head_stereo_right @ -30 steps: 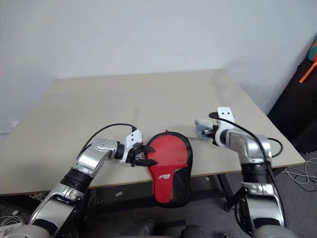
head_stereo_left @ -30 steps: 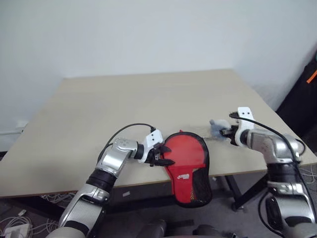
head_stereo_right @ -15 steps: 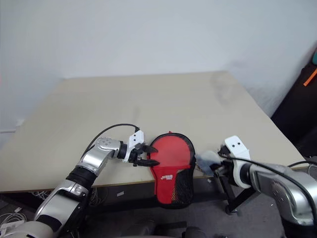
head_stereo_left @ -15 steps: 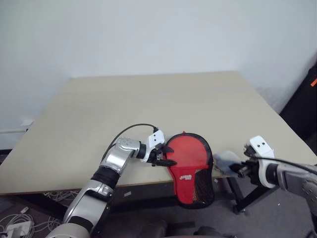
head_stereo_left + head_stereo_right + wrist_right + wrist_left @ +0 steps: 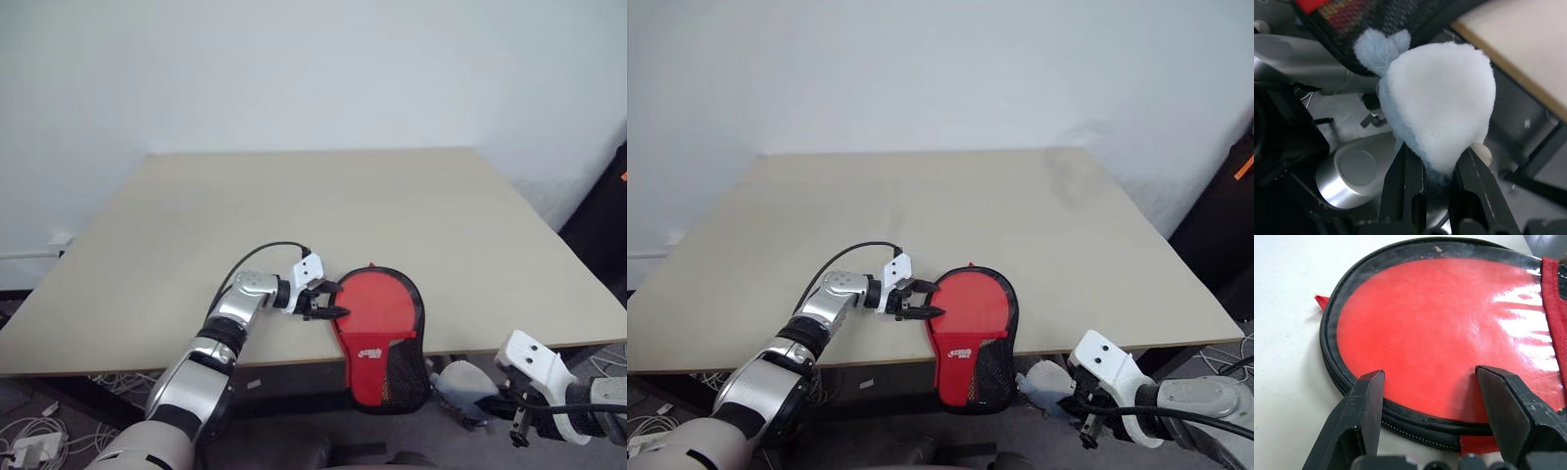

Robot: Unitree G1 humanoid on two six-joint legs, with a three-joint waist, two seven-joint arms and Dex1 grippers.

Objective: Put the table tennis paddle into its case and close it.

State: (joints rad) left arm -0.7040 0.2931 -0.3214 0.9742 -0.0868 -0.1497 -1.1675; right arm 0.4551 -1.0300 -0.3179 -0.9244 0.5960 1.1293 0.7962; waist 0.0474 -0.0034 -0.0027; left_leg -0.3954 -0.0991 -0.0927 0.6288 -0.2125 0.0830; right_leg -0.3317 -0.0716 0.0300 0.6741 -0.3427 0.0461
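Observation:
The red case (image 5: 382, 313) with black edging lies at the table's front edge. Its black mesh end (image 5: 404, 370) hangs past the edge. The zip along its rim (image 5: 1400, 423) looks shut where I see it. The table tennis paddle is hidden. My left gripper (image 5: 338, 300) stands open at the case's round left rim, one finger (image 5: 1369, 401) at the zip and the other (image 5: 1503, 401) over the red face. My right gripper (image 5: 502, 403) is out in front of the table's front edge, to the right of the case. It is shut on a small grey fluffy lump (image 5: 1440, 103).
The beige table (image 5: 294, 215) stretches to the wall behind the case. A red tab (image 5: 1319, 300) sticks out of the case's far rim. Cables lie on the floor at the lower left (image 5: 29, 436). A dark object (image 5: 602, 225) stands to the table's right.
My right gripper has drawn back off the table with the grey lump, past the front edge. My left gripper stays at the case. The camera has tilted a little.

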